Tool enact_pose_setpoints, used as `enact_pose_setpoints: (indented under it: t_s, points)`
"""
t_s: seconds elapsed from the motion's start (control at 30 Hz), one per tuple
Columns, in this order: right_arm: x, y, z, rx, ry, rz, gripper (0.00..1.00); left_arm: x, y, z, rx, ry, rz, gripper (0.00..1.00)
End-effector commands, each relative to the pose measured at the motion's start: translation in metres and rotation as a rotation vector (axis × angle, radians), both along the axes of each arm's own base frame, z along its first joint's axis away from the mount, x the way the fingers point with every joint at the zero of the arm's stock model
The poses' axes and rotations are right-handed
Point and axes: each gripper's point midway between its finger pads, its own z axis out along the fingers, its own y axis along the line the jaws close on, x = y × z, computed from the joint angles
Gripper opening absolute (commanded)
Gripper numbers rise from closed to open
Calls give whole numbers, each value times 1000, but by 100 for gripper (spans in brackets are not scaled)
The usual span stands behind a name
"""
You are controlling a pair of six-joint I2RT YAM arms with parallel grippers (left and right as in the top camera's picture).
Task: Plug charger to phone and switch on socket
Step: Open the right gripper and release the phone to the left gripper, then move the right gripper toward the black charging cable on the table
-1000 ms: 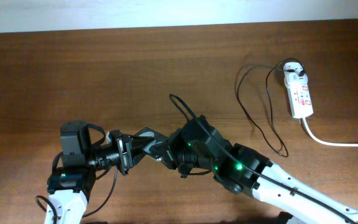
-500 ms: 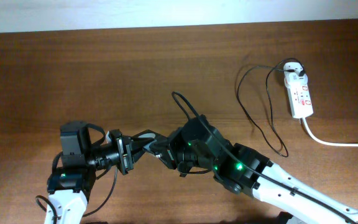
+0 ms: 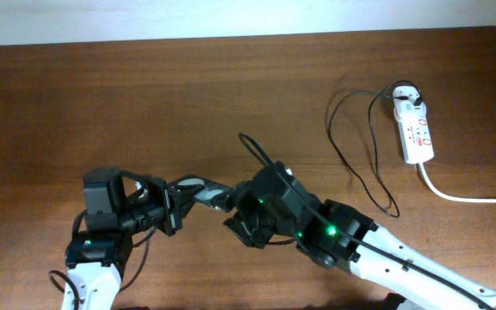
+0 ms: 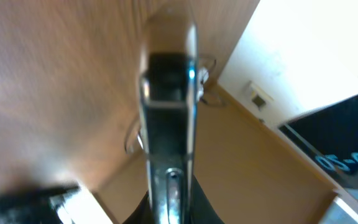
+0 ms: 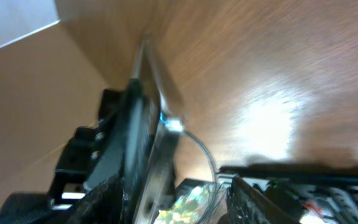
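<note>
Brown table [image 3: 145, 103]; phone [image 3: 200, 190] in left fingers [image 3: 174, 207]

At front left of surface [image 3: 145, 103], phone [image 3: 198, 189] between left pincer [image 3: 172, 203] and right pincer [image 3: 231, 211]; at far right rear, socket [image 3: 415, 131], with charger [image 3: 351, 164] looped just left, trailing toward phone.

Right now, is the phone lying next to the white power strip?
No, the left gripper holds the phone far away from the power strip.
</note>
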Motion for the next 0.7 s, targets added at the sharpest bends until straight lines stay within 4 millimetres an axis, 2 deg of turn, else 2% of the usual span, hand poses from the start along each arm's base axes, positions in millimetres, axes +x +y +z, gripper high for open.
enact_pose_setpoints:
  t_s: [0.0, 0.1, 0.2, 0.37, 0.47, 0.53, 0.67]
  points:
    - [2, -17, -6, -84, -13, -48, 57, 14, 19, -11, 236, -180, -14, 0]
    - [-1, -38, -25, -199, 14, -91, 58, 16, 24, -15, 363, -300, -88, 0]
    - [-2, -62, -40, -324, 16, -122, 59, 7, 23, -28, 449, -347, -197, 0]
    - [-9, -116, -63, -619, -30, -106, 69, -23, 22, -59, 517, -296, -376, 0]
    - [-26, -144, -73, -745, 34, -89, 80, -38, 22, -71, 519, -247, -438, 0]
    - [-35, -155, -76, -793, 68, -77, 84, -40, 22, -73, 515, -232, -442, 0]
    - [-41, -163, -78, -827, 93, -67, 98, -43, 21, -75, 509, -215, -445, 0]
